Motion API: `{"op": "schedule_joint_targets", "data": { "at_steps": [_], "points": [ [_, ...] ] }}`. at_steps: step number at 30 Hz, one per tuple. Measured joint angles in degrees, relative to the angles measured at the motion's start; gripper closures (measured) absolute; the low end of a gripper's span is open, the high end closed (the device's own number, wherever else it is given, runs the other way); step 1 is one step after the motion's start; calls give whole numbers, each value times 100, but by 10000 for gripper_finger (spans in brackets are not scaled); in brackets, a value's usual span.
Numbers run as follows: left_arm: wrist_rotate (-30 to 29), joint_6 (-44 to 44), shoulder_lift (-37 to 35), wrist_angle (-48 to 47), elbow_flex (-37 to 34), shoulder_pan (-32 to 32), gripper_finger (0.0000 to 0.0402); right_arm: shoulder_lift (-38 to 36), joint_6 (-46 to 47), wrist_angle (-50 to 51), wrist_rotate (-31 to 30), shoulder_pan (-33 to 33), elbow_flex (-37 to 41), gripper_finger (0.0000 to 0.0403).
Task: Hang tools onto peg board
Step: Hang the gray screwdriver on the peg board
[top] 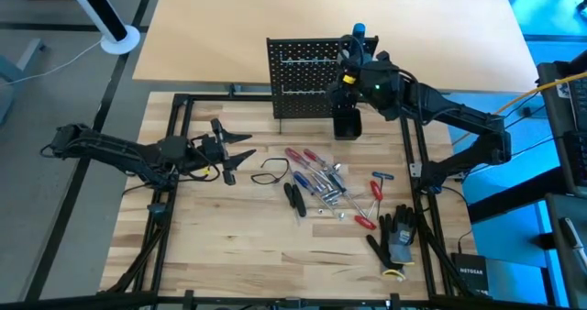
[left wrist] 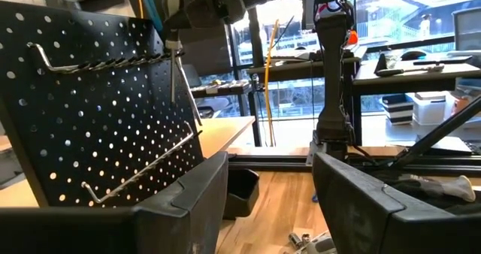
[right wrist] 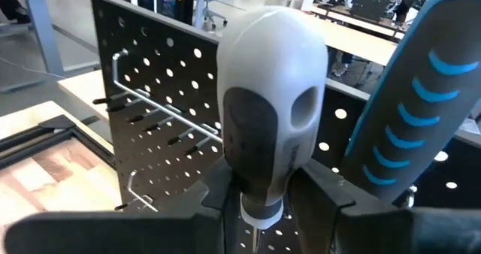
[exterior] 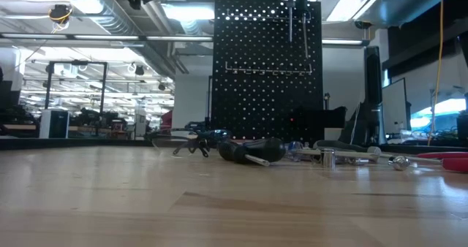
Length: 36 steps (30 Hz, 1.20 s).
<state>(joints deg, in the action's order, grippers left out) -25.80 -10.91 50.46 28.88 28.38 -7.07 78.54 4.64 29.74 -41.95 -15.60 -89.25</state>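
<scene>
1. Grey-and-black screwdriver handle (right wrist: 270,111) sits clenched between the right gripper (right wrist: 259,201) fingers; its butt end points back at the wrist, and the thin shaft (exterior: 291,24) runs down past the fingertips in front of the peg board (top: 303,76).
2. Blue-handled screwdriver (right wrist: 421,111) stands just beside the right fingers, upright at the board's right end; it looks already hung.
3. Upper wire rack (left wrist: 105,61) lies just beyond the held shaft. Judgement: the step in hand is seating this driver in a rack slot next to the blue one.
4. To do it well: keep the shaft plumb, line it up with a free gap in the rack, lower until the handle's collar rests on the wire, and only then let go. Whether the shaft is already inside a slot, cannot tell.
5. Risk: nudging the blue handle, which is very near the fingers.
6. Left gripper (top: 237,150) waits high over the table, fingers spread and empty, well apart from the board.
7. Remaining tools (top: 321,189) lie loose on the table between the two arms, still to hang.
</scene>
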Motion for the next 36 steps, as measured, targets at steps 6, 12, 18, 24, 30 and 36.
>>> {"op": "schedule_joint_targets", "data": {
  "at_steps": [6,12,18,24,30,36],
  "points": [
    [0,-1,0,1,0,11,217,2,5,-30,-2,-95,0,309],
    [0,-1,0,1,0,11,217,4,29,-58,-25,-180,0,309],
    [0,1,0,-1,0,34,218,64,98,-128,-53,-220,0,309],
    [0,1,0,-1,0,42,218,224,106,-201,-95,-293,-3,309],
    [0,1,0,-2,0,42,218,340,111,-223,-101,-371,-13,309],
    [0,3,0,-15,0,42,218,353,116,-215,-208,-366,-13,301]
  ]
}}
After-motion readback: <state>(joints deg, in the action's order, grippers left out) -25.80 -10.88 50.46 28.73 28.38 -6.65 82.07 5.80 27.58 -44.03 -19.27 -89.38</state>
